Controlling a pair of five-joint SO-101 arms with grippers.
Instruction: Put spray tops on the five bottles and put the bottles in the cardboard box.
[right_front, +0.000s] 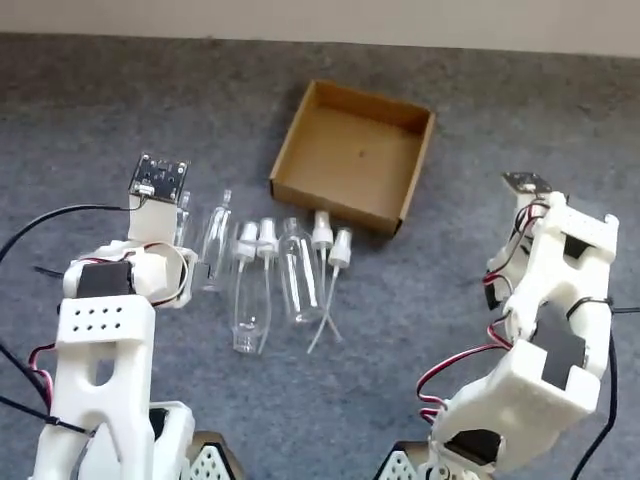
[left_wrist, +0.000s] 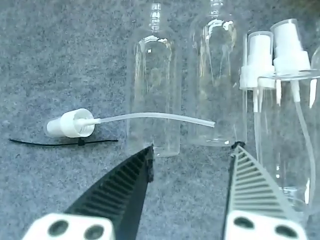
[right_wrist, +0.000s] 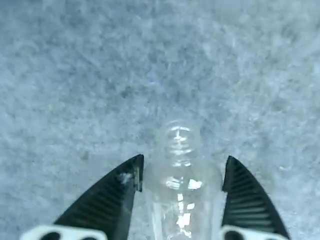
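A: Right gripper (right_wrist: 183, 167): apart or clamped?
B: Apart. Its fingers (right_wrist: 122, 187) are on both sides of a clear bottle (right_wrist: 180, 200). The bottle's bare threaded neck points away from the wrist, over grey carpet (right_wrist: 75, 75).
A: And the others?
B: Four lying bottles (right_front: 298, 270) rest on the carpet side by side, between the arms but closer to the left one. The left wrist view shows two of them with their necks pointing away from the camera.
A: The sprayers?
B: Four spray tops (right_front: 322, 230) lie among those bottles, heads toward the cardboard box (right_front: 350, 160), tubes trailing toward the arms. A fifth, the loose spray top (left_wrist: 72, 124), lies beside the two bottles with its tube across both. A black cable tie (left_wrist: 65, 142) lies just beside it.
A: Left gripper (left_wrist: 192, 147)?
B: Jaws apart, tips at the base ends of those two bottles.
A: The box?
B: Open side up, just beyond the row of tops.
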